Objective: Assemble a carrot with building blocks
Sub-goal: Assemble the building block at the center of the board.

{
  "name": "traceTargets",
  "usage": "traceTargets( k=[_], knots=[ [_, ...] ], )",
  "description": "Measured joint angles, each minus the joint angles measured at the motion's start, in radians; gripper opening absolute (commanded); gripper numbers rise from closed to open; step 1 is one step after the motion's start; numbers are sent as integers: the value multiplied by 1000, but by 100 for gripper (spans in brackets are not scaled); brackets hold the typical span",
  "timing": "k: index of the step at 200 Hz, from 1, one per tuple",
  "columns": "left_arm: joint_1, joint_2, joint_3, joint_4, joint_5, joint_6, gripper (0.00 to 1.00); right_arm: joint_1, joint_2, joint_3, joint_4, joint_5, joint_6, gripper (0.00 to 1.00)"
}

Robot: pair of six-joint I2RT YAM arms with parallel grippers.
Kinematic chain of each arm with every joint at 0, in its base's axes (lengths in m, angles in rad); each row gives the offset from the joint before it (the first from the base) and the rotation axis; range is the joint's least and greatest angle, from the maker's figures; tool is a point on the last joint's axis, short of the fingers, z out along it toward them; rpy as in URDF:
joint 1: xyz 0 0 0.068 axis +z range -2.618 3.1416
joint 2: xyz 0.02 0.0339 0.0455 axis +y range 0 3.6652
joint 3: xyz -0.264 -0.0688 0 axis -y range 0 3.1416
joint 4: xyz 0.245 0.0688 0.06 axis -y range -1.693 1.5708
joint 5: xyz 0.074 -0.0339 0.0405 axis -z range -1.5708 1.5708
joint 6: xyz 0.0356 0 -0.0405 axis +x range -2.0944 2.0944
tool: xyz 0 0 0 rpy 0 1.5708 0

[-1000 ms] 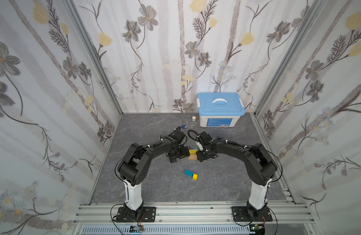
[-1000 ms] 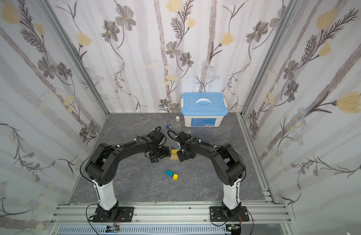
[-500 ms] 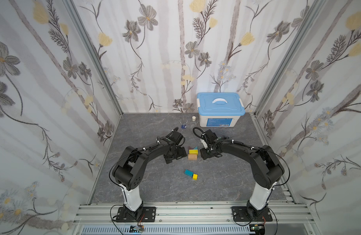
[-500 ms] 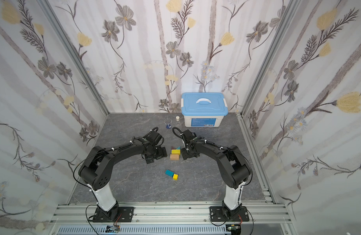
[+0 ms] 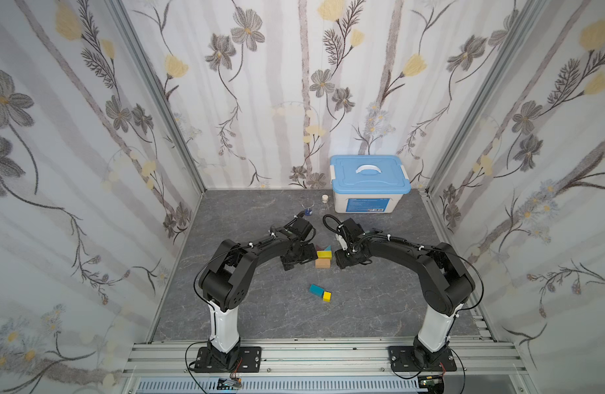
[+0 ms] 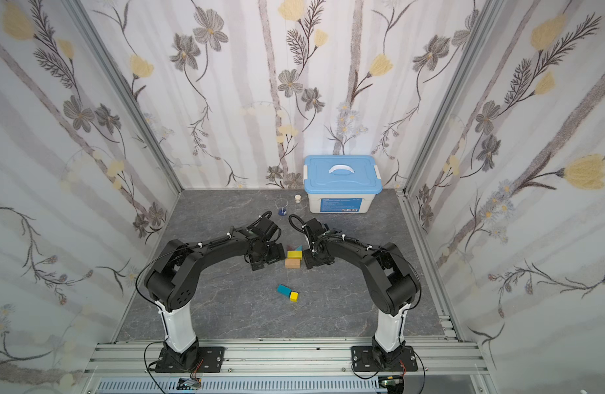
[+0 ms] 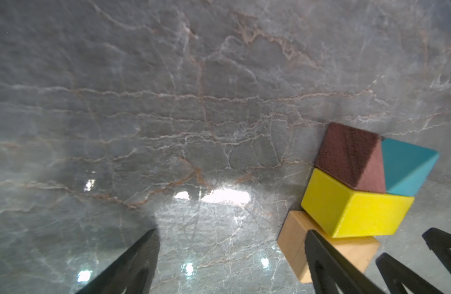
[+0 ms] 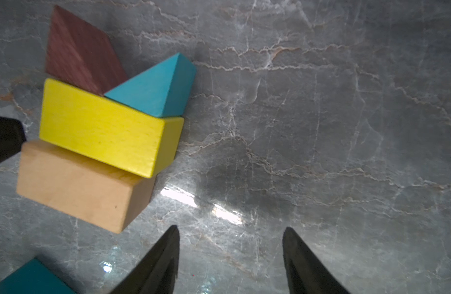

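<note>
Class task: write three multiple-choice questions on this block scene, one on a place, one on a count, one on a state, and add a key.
1. Where does the tan brick lie?
A. against the yellow brick
B. alone, touching nothing
C. on top of another block

2. How many blocks are in view?
A. four
B. six
C. nine

3. The right pincer is
A. open and empty
B. shut on a block
C. shut on nothing

Key:
1 A, their sides meet in both wrist views.
2 B, besides those two there are the maroon wedge, teal wedge, teal brick and yellow cube.
3 A, its fingers stand apart over bare table.
</note>
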Motion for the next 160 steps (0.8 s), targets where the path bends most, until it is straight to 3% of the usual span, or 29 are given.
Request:
traceTargets(
  k=[84,160],
  knots=[
    [-2,-12,-7,5,0,13,91,0,0,0,0,-5,0,64],
    [-14,-15,13,-97,21,69,99,0,0,-3,0,-5,0,69]
  ],
)
